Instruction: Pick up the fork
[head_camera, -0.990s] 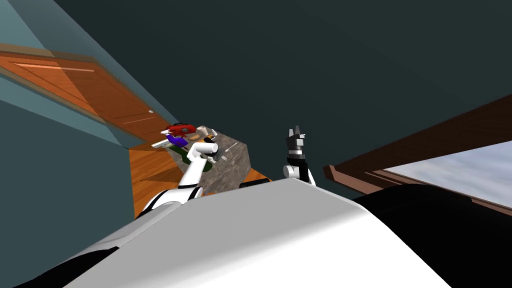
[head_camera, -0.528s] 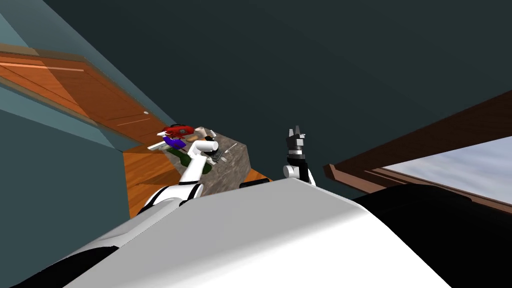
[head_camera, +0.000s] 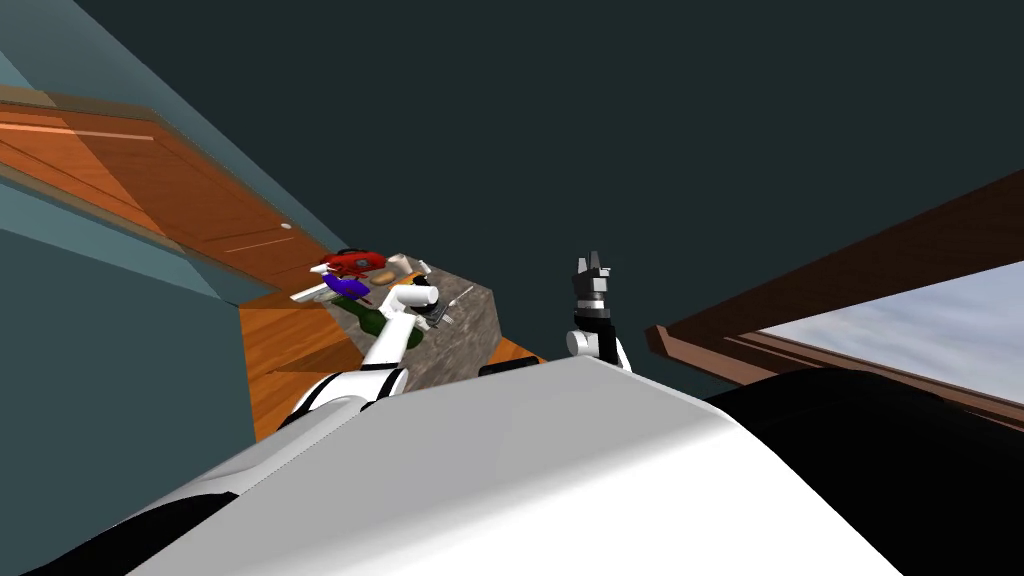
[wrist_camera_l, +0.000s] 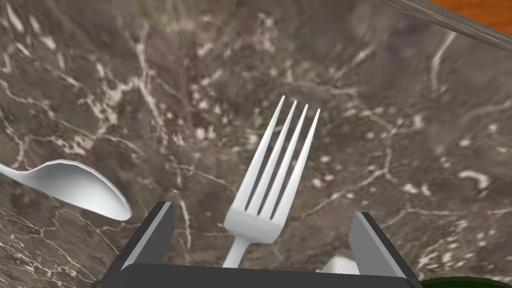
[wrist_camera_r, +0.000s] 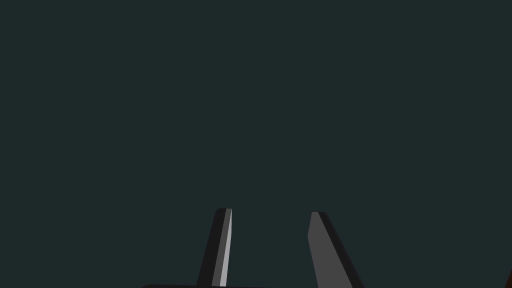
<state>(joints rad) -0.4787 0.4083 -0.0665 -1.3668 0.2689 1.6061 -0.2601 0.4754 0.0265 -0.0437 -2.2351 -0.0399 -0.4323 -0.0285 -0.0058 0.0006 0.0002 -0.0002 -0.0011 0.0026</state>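
Left wrist view: white four-tined fork (wrist_camera_l: 272, 200) lying flat on a brown marble tabletop with pale veins (wrist_camera_l: 150, 75), tines pointing away from the left gripper (wrist_camera_l: 262, 220). Neck of the fork sitting between that gripper's two grey fingers, spread wide to either side and not touching it; handle hidden behind the gripper's dark body. Bowl of a white spoon (wrist_camera_l: 75, 187) resting on the marble just beside one finger, apart from the fork. Edge of a dark green round object (wrist_camera_l: 465, 282) beside the other finger. Head view: red object (head_camera: 350, 262) and purple object (head_camera: 348, 287) further along the same table. Right gripper (head_camera: 593, 265) raised upright before a dark wall (head_camera: 600, 120), well apart from the table, fingers a narrow gap apart, holding nothing.
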